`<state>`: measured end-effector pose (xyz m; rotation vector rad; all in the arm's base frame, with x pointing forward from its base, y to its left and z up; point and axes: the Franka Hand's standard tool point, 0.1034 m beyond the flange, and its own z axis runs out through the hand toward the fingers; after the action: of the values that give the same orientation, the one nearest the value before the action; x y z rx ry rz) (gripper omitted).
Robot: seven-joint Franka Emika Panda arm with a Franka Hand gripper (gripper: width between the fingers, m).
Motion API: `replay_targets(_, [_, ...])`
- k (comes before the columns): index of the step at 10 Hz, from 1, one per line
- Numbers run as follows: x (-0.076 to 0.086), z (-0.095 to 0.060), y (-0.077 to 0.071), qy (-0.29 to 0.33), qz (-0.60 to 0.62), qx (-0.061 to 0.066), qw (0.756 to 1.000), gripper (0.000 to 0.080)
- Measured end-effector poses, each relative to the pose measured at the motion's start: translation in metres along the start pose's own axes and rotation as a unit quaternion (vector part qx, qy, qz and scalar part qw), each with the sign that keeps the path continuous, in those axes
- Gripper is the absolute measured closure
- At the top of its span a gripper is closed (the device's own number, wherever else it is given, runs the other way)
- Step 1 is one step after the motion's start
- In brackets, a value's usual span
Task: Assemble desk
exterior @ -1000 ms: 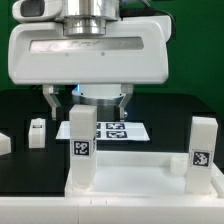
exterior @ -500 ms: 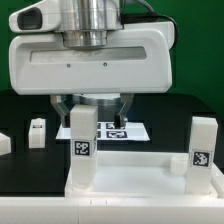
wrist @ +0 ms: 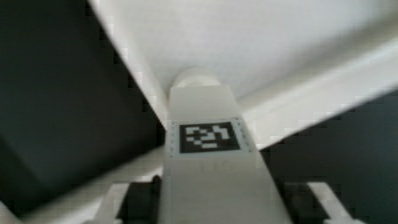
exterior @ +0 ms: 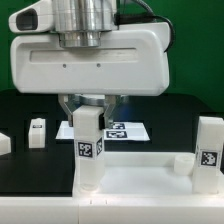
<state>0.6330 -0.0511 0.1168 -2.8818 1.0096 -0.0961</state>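
Observation:
The white desk top (exterior: 135,176) lies flat near the front of the table. Two square tagged legs stand upright in it. My gripper (exterior: 88,110) comes straight down on the leg (exterior: 89,150) at the exterior view's left, and its fingers (exterior: 68,106) press on the leg's upper end from both sides. In the wrist view the same leg (wrist: 214,150) fills the space between the dark pads of my gripper (wrist: 217,205). The second leg (exterior: 210,150) stands at the exterior view's right. My hand's wide white body is above the top of the held leg.
The marker board (exterior: 128,130) lies on the black table behind the desk top. A small white loose part (exterior: 37,132) stands at the exterior view's left. Another white piece (exterior: 4,143) shows at that edge. A green wall is at the back.
The fingers closed in from wide open onto the left leg. The leg, the desk top and the right leg shifted slightly toward the exterior view's right.

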Motion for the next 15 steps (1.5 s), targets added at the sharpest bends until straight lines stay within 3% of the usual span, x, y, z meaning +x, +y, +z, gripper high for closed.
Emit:
replay_targets(1, [0.0, -0.001, -0.001, 0.002, 0.098, -0.001, 0.995, 0.0511])
replay_targets(3, [0.002, 0.0, 0.001, -0.001, 0.268, 0.006, 0.963, 0.0511])
replay_targets(5, [0.003, 0.0, 0.004, -0.013, 0.339, 0.014, 0.94, 0.0511])
replay_targets(7, [0.003, 0.0, 0.003, -0.013, 0.34, 0.014, 0.94, 0.0511])
replay_targets(8, [0.003, -0.001, 0.004, -0.012, 0.315, 0.013, 0.949, 0.033])
replay_targets(9, [0.004, -0.002, 0.005, -0.012, 0.234, 0.013, 0.972, 0.0213])
replay_targets(10, [0.005, -0.003, 0.008, -0.01, 0.142, 0.016, 0.99, 0.0213])
replay_targets(11, [0.005, -0.004, 0.012, -0.01, 0.058, 0.016, 0.998, 0.0161])
replay_targets(14, [0.005, -0.003, 0.012, -0.009, -0.017, 0.015, 1.0, 0.0153])
replay_targets(15, [0.008, -0.006, 0.012, -0.005, -0.082, 0.008, 0.997, 0.0151])
